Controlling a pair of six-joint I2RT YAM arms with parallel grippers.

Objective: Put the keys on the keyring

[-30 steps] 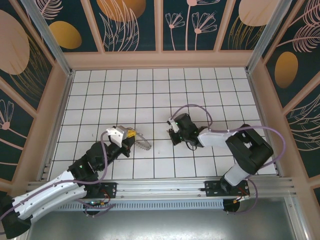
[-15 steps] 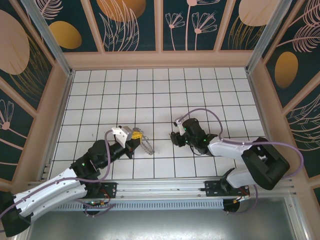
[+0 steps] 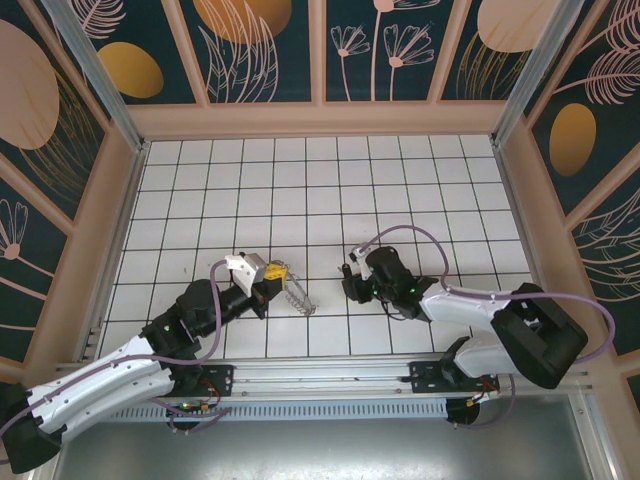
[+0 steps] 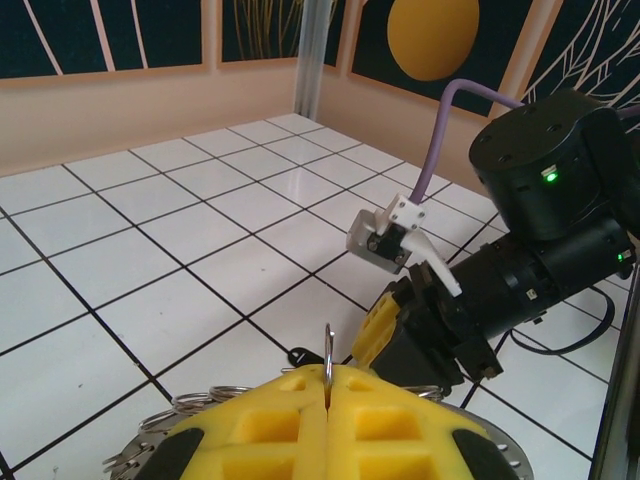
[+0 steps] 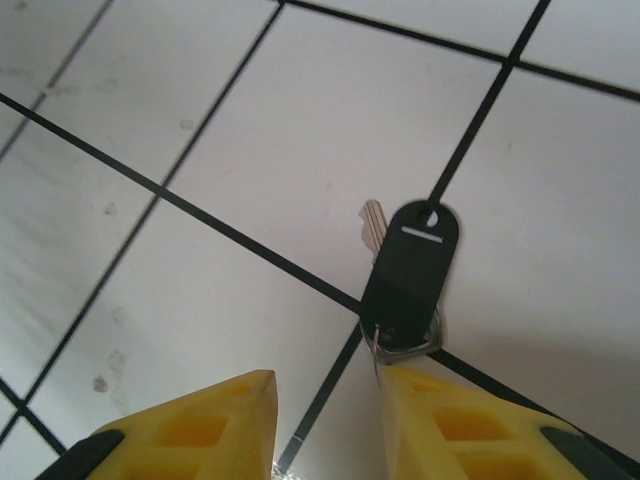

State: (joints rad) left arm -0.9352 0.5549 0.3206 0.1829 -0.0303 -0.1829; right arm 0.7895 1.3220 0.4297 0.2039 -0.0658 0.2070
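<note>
Light, flat, likely slippery keys (image 5: 410,272): pinch their black head with the right gripper (image 5: 325,388), jaws parted, empty; left gripper (image 4: 328,378) clamps the metal keyring (image 3: 298,295).

Your overhead camera sits above and behind the arm bases and looks down on the whole tiled desk (image 3: 300,180). Your left wrist camera sits low behind the left tool (image 4: 328,385), facing across the desk at the right tool (image 4: 375,340). It shares that tool and the keyring (image 4: 150,450) with the overhead view. Your right wrist camera points steeply down, very close to the tiles, over the keys (image 5: 408,270).
</note>
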